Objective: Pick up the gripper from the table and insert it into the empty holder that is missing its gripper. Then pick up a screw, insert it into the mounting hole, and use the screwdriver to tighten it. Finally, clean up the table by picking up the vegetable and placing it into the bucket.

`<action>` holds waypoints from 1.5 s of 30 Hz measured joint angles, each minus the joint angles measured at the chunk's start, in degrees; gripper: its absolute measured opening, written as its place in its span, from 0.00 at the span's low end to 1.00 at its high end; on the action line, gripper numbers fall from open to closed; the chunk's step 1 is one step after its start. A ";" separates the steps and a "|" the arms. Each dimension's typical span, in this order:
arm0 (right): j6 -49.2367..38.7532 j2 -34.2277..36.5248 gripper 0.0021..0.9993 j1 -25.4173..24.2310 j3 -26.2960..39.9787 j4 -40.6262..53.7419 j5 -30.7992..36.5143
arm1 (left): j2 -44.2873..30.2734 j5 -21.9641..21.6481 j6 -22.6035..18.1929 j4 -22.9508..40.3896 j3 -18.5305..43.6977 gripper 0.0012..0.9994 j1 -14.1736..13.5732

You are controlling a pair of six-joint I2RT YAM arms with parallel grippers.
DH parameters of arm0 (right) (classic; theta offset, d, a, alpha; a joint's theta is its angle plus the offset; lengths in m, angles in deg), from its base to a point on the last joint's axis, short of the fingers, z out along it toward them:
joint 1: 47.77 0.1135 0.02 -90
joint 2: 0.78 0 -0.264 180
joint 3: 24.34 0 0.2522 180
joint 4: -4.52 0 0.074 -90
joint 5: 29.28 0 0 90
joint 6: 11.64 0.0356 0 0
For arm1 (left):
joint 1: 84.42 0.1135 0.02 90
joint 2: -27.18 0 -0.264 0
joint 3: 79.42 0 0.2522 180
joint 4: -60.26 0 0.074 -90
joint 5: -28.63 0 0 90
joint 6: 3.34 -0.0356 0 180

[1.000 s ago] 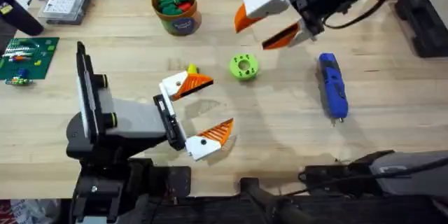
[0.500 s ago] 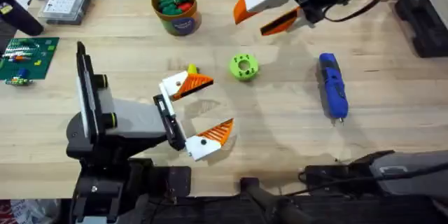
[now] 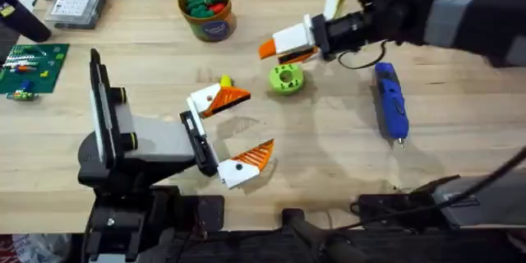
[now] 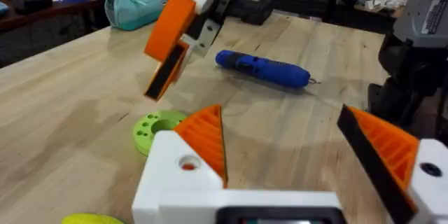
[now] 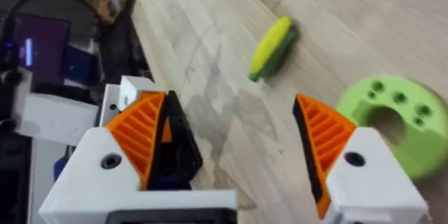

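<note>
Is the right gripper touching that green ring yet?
Apart. The left wrist view shows the right gripper hanging in the air above the green ring, bare table between them.

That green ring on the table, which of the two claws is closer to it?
Right. The right gripper hangs open just above the green ring, toward the bucket side. The left gripper sits open farther off, nearer the arms' bases.

Squat round brown-orange bucket (image 3: 207, 10) near worktop (image 3: 329, 144) far edge; slim blue pen-shaped screwdriver (image 3: 391, 100) toward right edge; green round disc (image 3: 286, 78) between.
</note>
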 joint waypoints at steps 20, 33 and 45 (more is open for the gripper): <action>5.50 7.99 0.93 11.09 -0.33 -13.51 -15.67 | 0.01 0.00 0.00 0.00 0.00 0.99 -0.01; 3.81 7.99 0.56 11.77 -0.33 -11.14 -17.98 | 0.00 -0.01 0.00 0.05 0.00 0.99 -0.01; -0.26 7.99 0.49 11.77 -0.32 -5.59 -18.36 | 0.00 -0.01 0.00 0.09 0.00 0.99 -0.01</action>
